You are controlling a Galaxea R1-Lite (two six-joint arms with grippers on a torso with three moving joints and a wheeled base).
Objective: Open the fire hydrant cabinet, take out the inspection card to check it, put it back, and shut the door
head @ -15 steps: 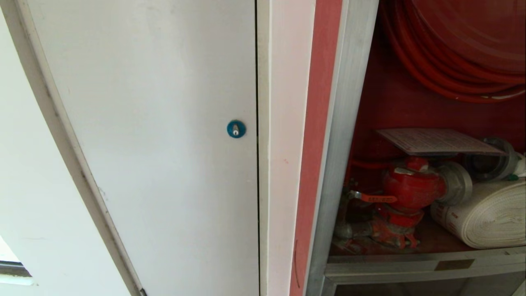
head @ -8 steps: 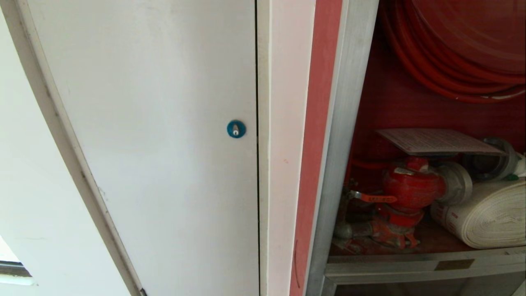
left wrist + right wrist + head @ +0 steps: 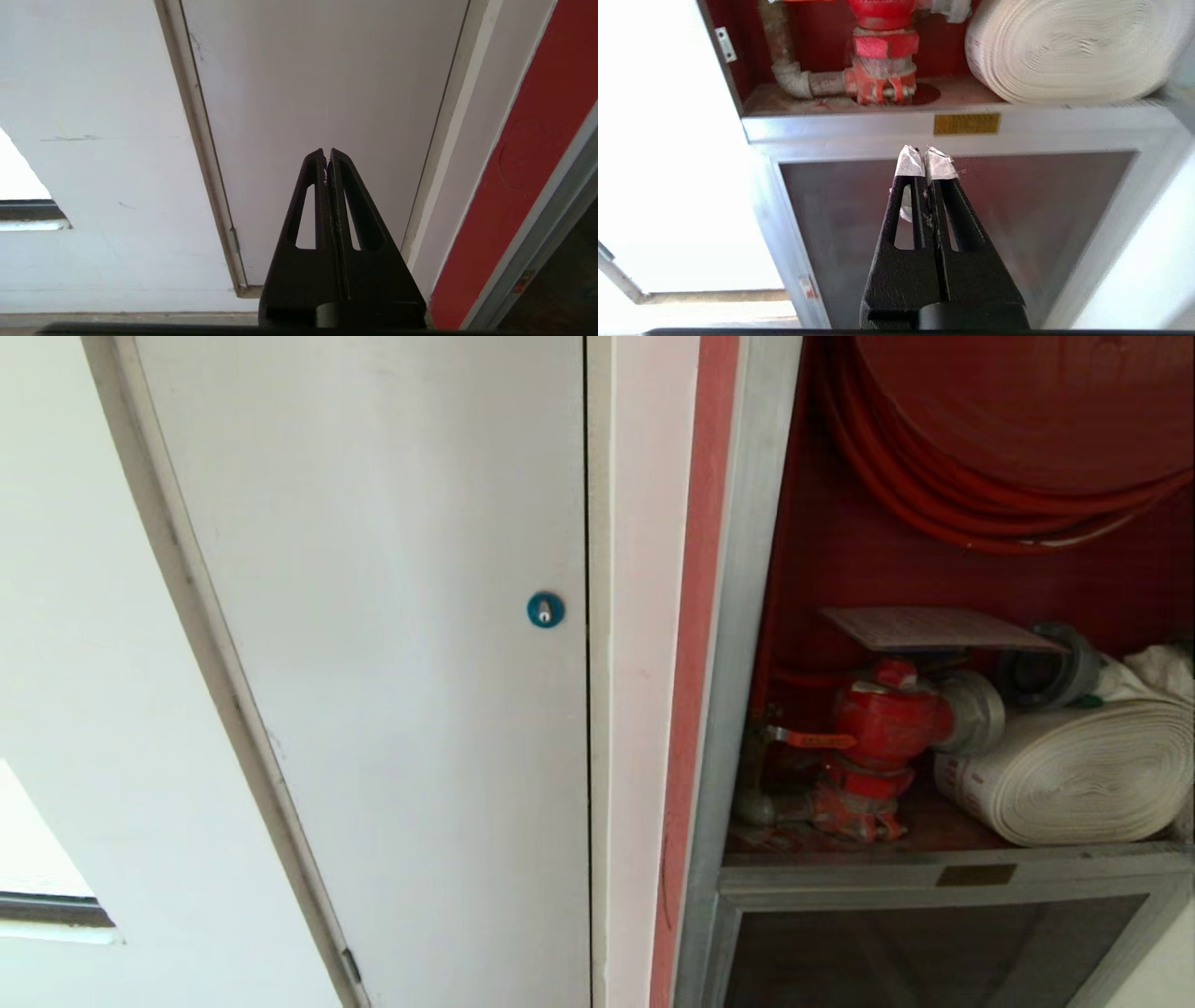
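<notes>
The fire hydrant cabinet (image 3: 747, 616) stands open at the right of the head view, red inside. The inspection card (image 3: 934, 627) lies flat on top of the red valve (image 3: 887, 719), beside the white rolled hose (image 3: 1074, 770) and under the red hose reel (image 3: 1008, 429). The door is out of view. My right gripper (image 3: 924, 154) is shut and empty, its taped tips level with the cabinet's silver sill (image 3: 878, 130), below the valve (image 3: 883, 46). My left gripper (image 3: 327, 151) is shut and empty in front of the white panel (image 3: 327, 84). Neither arm shows in the head view.
A plain white panel (image 3: 392, 616) with a blue round lock (image 3: 545, 609) fills the left of the head view. A smaller dark glass panel (image 3: 934, 943) sits under the cabinet's shelf. A red strip (image 3: 695, 616) and white post separate panel and cabinet.
The whole head view has shifted: the cabinet's contents now sit higher and smaller, and the lower dark glass panel has come into view. That is the camera moving; the things have not.
</notes>
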